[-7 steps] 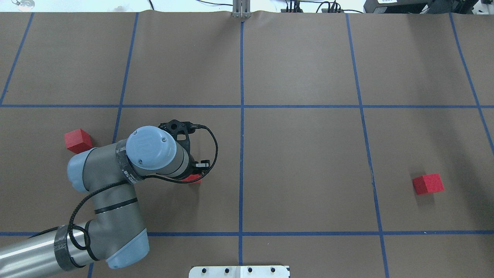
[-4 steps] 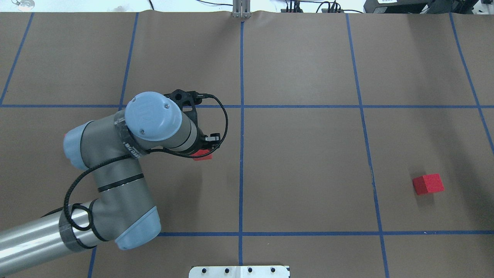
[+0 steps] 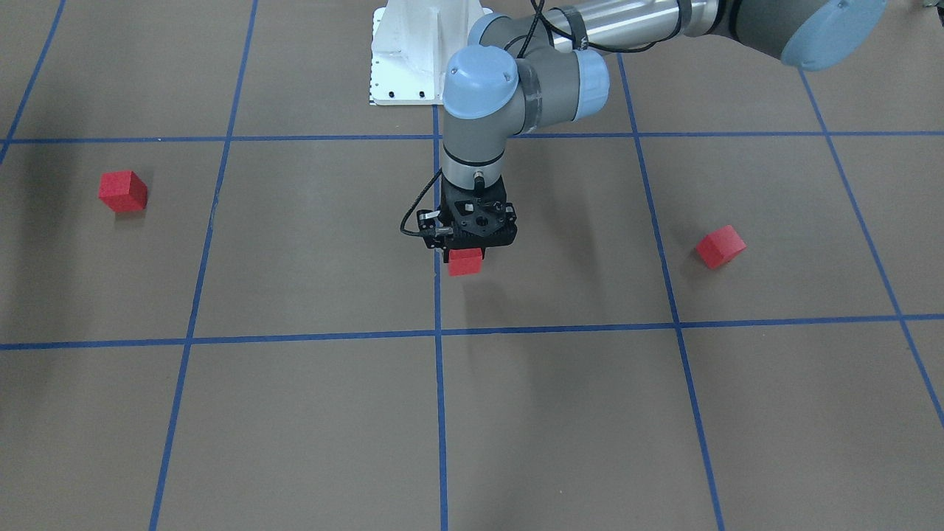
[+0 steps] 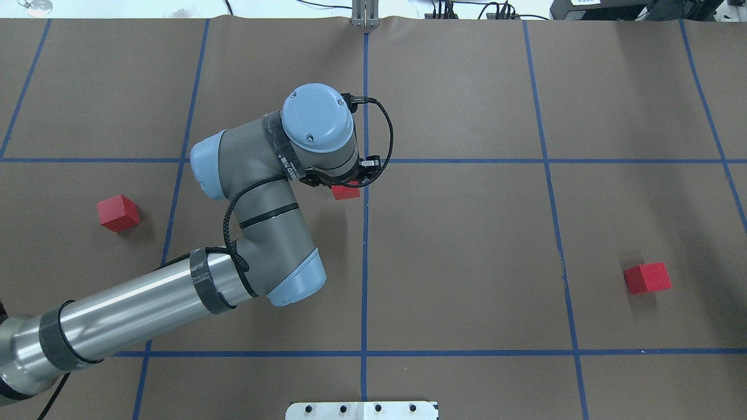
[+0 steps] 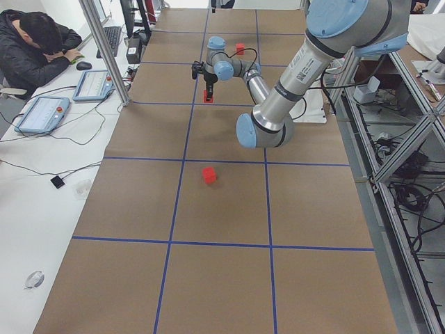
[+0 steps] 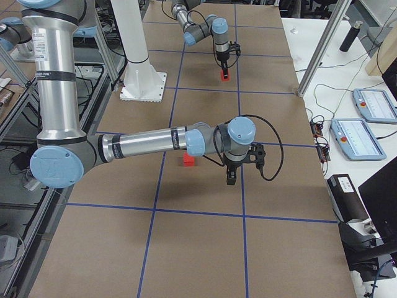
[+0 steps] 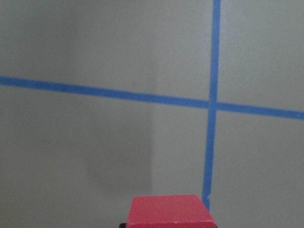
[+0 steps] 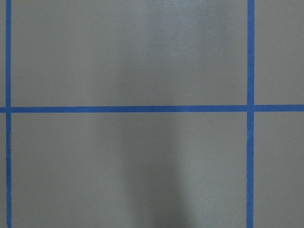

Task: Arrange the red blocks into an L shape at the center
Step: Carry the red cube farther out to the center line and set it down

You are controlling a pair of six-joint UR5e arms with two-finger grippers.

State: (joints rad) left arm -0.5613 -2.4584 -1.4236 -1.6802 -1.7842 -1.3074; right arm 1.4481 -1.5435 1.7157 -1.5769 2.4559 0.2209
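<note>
**Left claw holds a red block just short of the center**

We see the left claw (image 3: 465,255) pointing straight down, its fingers closed against opposite sides of the carried red block (image 3: 464,264). The block sticks out below the black claw body. It seems to hang a little above the brown tabletop (image 4: 467,262), though we cannot be sure of the gap.

In the overhead view the block peeks out from under the wrist at 6 o'clock. The center (image 4: 366,161), where two blue tape lines cross, lies near it at about 1 o'clock. The left wrist camera shows the block at its bottom edge, with the crossing ahead at 1 o'clock and the two apart.

Seen from overhead, the second red block (image 4: 118,213) rests on the tabletop well away at 9 o'clock from the carried one. The third red block (image 4: 648,278) sits well away, a little past 3 o'clock.

The right claw (image 6: 231,179) shows only in a side view, fingers down above the tabletop. We cannot tell whether it is open or closed.
</note>
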